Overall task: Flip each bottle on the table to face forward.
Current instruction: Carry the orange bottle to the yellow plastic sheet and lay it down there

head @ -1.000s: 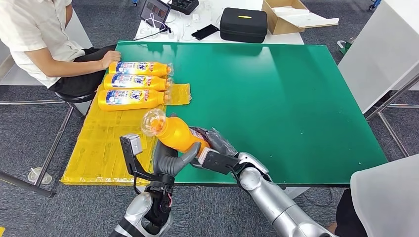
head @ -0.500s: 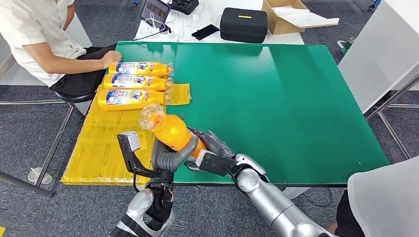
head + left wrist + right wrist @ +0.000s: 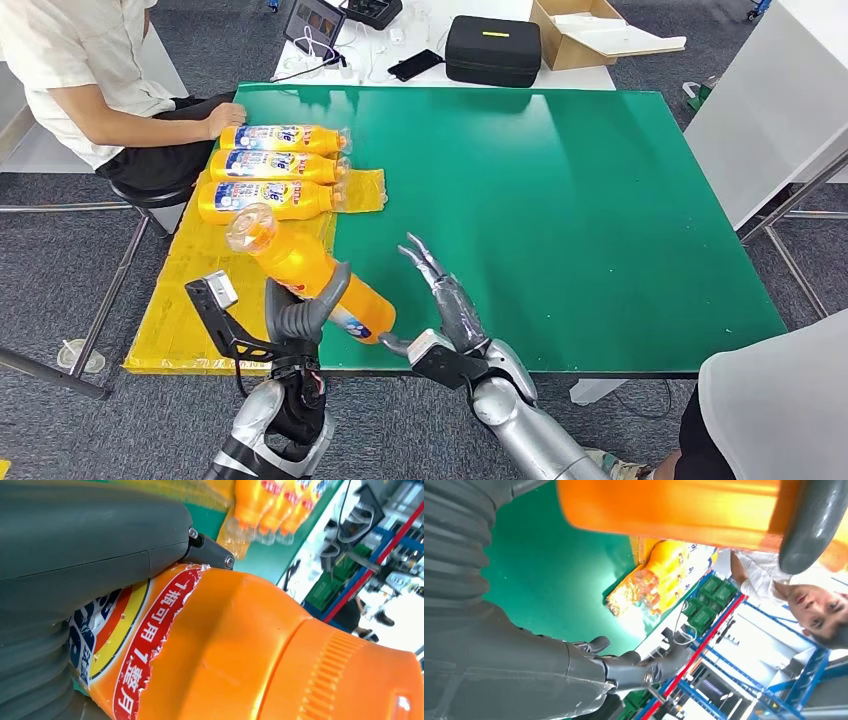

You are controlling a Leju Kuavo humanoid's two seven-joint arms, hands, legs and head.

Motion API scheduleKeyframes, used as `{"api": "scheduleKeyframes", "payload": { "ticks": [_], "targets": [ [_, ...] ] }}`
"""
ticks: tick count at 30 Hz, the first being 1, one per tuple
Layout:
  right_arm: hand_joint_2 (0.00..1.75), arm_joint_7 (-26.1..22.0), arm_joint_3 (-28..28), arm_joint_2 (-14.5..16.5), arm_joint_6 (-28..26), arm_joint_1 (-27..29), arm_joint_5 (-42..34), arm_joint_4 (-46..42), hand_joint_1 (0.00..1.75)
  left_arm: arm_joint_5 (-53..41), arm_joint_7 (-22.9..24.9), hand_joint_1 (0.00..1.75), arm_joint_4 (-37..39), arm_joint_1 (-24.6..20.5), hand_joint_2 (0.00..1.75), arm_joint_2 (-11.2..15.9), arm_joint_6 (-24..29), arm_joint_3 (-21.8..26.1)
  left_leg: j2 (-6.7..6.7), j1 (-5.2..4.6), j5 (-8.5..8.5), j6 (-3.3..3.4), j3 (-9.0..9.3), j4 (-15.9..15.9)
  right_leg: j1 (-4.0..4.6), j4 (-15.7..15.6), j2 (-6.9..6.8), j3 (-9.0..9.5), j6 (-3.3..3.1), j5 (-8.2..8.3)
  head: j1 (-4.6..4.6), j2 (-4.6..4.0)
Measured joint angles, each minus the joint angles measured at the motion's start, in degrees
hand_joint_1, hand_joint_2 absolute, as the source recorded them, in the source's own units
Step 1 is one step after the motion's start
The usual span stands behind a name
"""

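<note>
My left hand (image 3: 300, 315) grips an orange bottle (image 3: 305, 268) around its middle and holds it tilted above the table's near-left edge, clear cap end up and to the left. In the left wrist view the bottle (image 3: 260, 650) shows its torn label beside my thumb (image 3: 90, 545). My right hand (image 3: 447, 305) stands open just right of the bottle's base, fingers spread and apart from it; the right wrist view shows the fingers (image 3: 624, 667) and the bottle's base (image 3: 669, 510). Three more orange bottles (image 3: 270, 165) lie side by side on a yellow sheet (image 3: 200, 290), labels up.
The green table (image 3: 560, 200) spreads to the right. A person (image 3: 90, 70) sits at the far left with a hand by the bottles. A black case (image 3: 493, 48), a cardboard box (image 3: 590, 30) and a phone lie on the white table behind. Another person's sleeve (image 3: 780, 410) is near right.
My right hand has let go of the bottle and opened. My left hand has carried the bottle to the left, toward the yellow sheet.
</note>
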Motion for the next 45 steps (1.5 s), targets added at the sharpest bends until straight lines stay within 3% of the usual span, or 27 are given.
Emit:
{"api": "scheduleKeyframes", "payload": {
  "ticks": [12,15,18,21,24,26,30,32,38,42,45],
  "targets": [
    [1.75,-0.25,-1.00,0.40,-0.51,1.82,0.38,-1.39,0.00,-0.05,-0.08,1.75,-0.64,0.34,1.75,0.40,0.48,1.65,0.00,-0.01,0.01,0.00,-0.01,0.00,-0.01,0.00,0.00,0.00,0.01,0.01,0.00,0.01],
    [1.75,-0.89,-1.17,0.42,-3.23,2.13,1.70,-1.58,0.00,-3.04,-1.68,1.75,-0.56,0.32,1.75,0.44,4.91,1.69,0.00,-0.01,0.00,0.00,-0.01,0.00,0.00,0.00,0.00,-0.01,0.01,0.01,0.00,0.01],
    [1.75,-2.49,-1.89,0.51,-10.24,3.09,4.36,-2.33,0.00,-15.07,-5.46,1.75,0.39,0.21,1.75,0.57,12.64,2.45,0.00,0.00,0.00,0.00,-0.01,0.00,0.00,0.00,0.00,-0.04,0.00,0.00,-0.01,0.00],
    [1.75,-3.98,-3.12,0.65,-17.02,4.20,6.70,-3.18,0.00,-30.89,-6.58,1.72,2.40,0.19,1.75,0.47,14.06,5.00,0.00,0.00,0.00,0.00,-0.03,0.00,0.00,0.00,-0.01,-0.05,-0.02,-0.01,0.01,0.00],
    [1.75,-5.14,-5.12,0.88,-20.12,5.42,7.52,-4.24,0.00,-42.26,-6.14,1.65,3.45,0.36,1.75,0.10,14.12,8.86,0.03,0.00,-0.01,0.00,-0.03,0.00,0.00,0.00,0.01,-0.07,-0.03,-0.01,0.01,0.01],
    [1.75,-5.56,-6.31,0.98,-19.99,5.86,7.29,-4.64,0.00,-55.84,-3.93,1.67,3.97,0.22,1.75,-0.09,14.15,11.96,0.02,0.00,0.00,0.00,-0.03,0.00,-0.01,0.00,0.00,-0.07,-0.03,-0.01,0.02,0.01],
    [1.75,-6.66,-7.37,1.48,-17.14,5.57,6.02,-4.61,0.00,-95.43,4.78,1.73,7.90,-2.62,1.75,0.59,14.22,17.57,0.01,0.00,0.03,0.00,-0.04,0.00,0.00,0.01,-0.01,-0.05,-0.03,0.00,0.02,0.00],
    [1.75,-6.84,-7.56,1.80,-16.53,5.30,5.65,-4.49,0.00,-105.10,7.07,1.75,10.34,-4.46,1.75,1.06,14.26,19.53,0.01,0.01,0.06,-0.02,-0.03,0.00,0.00,0.01,0.00,-0.06,-0.03,0.02,0.01,0.00],
    [1.75,-6.88,-7.51,2.63,-15.13,3.34,3.97,-3.54,0.00,-108.05,16.88,1.72,24.60,-13.88,1.75,2.74,14.05,19.69,-0.03,0.02,0.16,-0.07,-0.05,0.00,0.01,0.03,-0.04,-0.05,-0.02,0.04,0.01,0.01],
    [1.75,-6.90,-7.09,2.77,-15.11,2.61,2.58,-2.88,0.00,-107.98,18.35,1.71,33.89,-19.10,1.75,3.69,10.84,17.99,-0.02,0.00,0.17,-0.06,-0.06,0.00,-0.01,0.04,-0.04,-0.06,-0.01,0.05,0.02,0.01],
    [1.75,-6.91,-6.79,2.70,-15.14,2.54,1.65,-2.63,0.00,-107.39,18.30,1.73,38.48,-21.54,1.75,4.21,4.79,16.75,-0.04,0.00,0.17,-0.06,-0.11,0.01,-0.01,0.04,-0.04,-0.11,-0.01,0.05,0.02,0.00]
  ]
}}
